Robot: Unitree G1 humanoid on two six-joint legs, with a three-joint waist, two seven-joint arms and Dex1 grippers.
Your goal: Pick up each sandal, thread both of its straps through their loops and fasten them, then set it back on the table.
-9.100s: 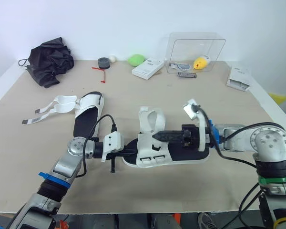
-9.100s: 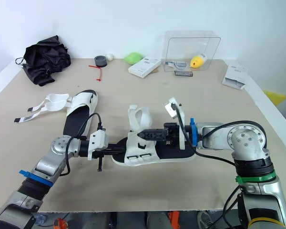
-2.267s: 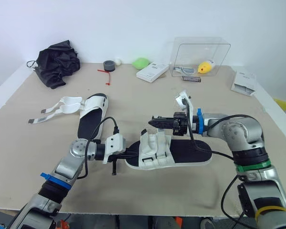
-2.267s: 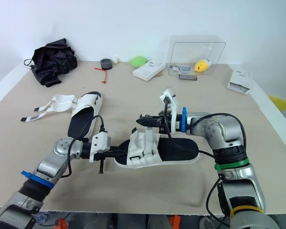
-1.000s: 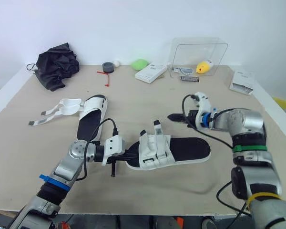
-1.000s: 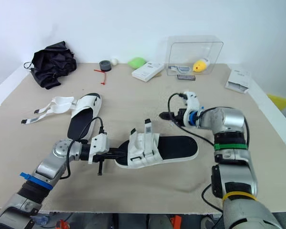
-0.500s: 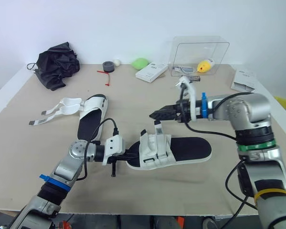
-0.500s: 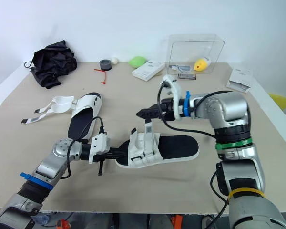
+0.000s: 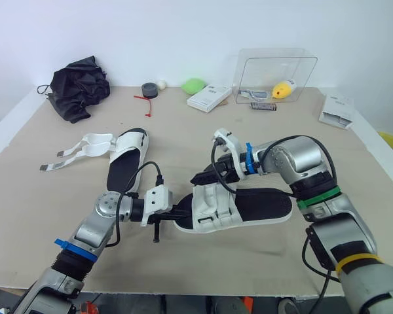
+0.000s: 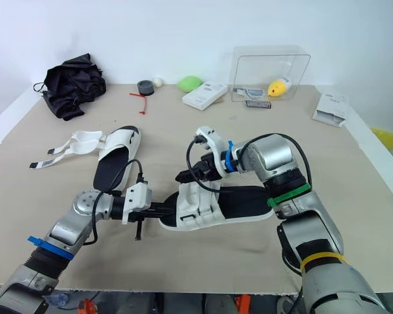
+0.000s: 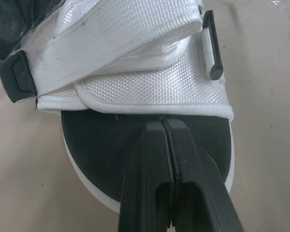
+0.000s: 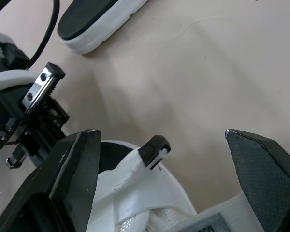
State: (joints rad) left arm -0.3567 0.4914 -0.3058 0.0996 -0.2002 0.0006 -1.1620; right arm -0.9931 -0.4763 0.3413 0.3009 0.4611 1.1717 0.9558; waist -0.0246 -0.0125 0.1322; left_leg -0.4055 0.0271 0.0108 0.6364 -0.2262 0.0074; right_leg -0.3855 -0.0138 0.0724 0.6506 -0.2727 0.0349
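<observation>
A white-strapped sandal with a black insole point(image 9: 262, 204) lies on the table in front of me. My left gripper point(image 11: 163, 123) is shut, its tips resting on the insole at the toe, just under the front strap point(image 11: 135, 96). My right gripper point(image 12: 160, 133) stands wide open right over the straps point(image 9: 213, 203); a strap end with a black loop point(image 12: 154, 145) lies between its fingers point(image 12: 72, 179), untouched. The second sandal point(image 9: 123, 160) lies to the left on the table, with its straps point(image 9: 85, 144) spread loose beside it.
Along the far edge are a black cloth bundle point(image 9: 78, 85), a tape roll point(image 9: 149, 89), a green object point(image 9: 194, 86), a white box point(image 9: 209, 98) and a clear box point(image 9: 275, 72). A white packet point(image 9: 334, 110) lies far right.
My right gripper has swung back from the right and come down to the left, over the near sandal's straps, and opened wide. The left gripper and both sandals have stayed put.
</observation>
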